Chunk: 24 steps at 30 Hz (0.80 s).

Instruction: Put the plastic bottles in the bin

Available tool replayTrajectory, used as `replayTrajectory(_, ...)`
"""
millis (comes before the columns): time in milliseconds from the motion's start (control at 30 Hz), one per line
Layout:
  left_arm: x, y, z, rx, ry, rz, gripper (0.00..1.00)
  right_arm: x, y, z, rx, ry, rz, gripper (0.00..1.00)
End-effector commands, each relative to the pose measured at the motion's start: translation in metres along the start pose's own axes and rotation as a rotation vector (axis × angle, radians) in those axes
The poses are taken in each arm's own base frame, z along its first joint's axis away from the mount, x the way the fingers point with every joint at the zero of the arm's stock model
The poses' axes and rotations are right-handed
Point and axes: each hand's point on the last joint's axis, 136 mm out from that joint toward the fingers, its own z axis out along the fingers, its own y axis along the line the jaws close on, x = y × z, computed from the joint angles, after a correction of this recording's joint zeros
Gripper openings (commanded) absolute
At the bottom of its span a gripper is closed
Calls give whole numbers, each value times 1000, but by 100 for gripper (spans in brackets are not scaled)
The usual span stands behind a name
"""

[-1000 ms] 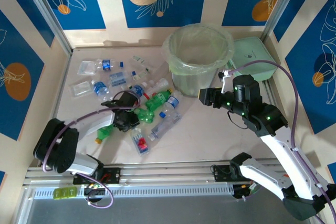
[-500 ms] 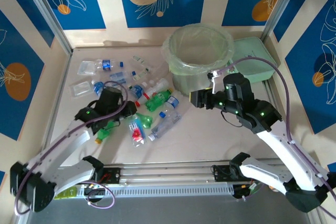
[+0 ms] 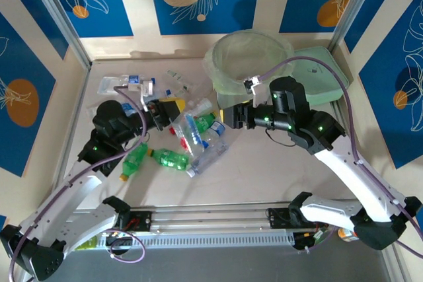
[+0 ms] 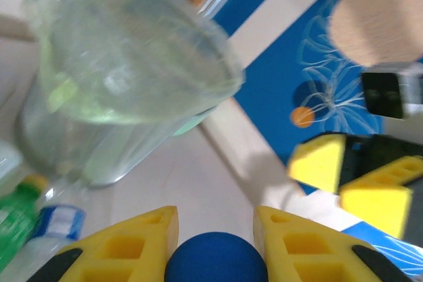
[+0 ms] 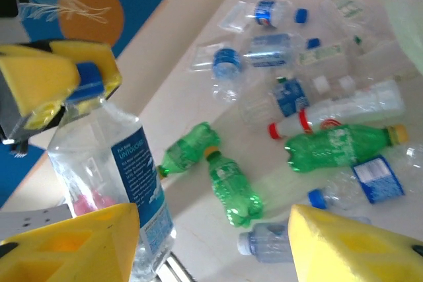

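Plastic bottle [image 3: 190, 131], clear w/ blue cap, hangs just left of the bin [image 3: 250, 64], pinched by cap only in clamped left gripper [image 3: 166, 107]; risk: slips, or swings into right gripper [image 3: 227, 115], jaws part-spread & empty, btwn it & bin.

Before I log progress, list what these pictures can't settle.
- Bin contents: in the top view the hazy liner obscures them; in the left wrist view they are blurred.
- Held bottle: in the left wrist view the bottom edge cuts off everything below its cap.
- Labels: in the top view the print is too small to read.
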Motion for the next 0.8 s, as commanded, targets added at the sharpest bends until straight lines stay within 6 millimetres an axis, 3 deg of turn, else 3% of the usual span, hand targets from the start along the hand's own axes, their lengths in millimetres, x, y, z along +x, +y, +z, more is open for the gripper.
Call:
replayTrajectory(0,-25,-62,-1,338,-75,49,0,-1,42,-13,-226,5,-59,61)
replayTrajectory(133,-35,-86,-1,544,-103,12,0,-1,66,-18,-384,26,-54,61)
replayTrajectory(267,-37,-97,-2,642,-111,-1,0,-4,76,-22,-452,19,-42,75)
replayTrajectory(467,-33,-107,-2,689,-79,16,0,-6,73,-17,-478,43,-8,90)
replayTrajectory(767,-31,-105,2,682,-74,7,0,-9,91,-2,-621,104,36,92)
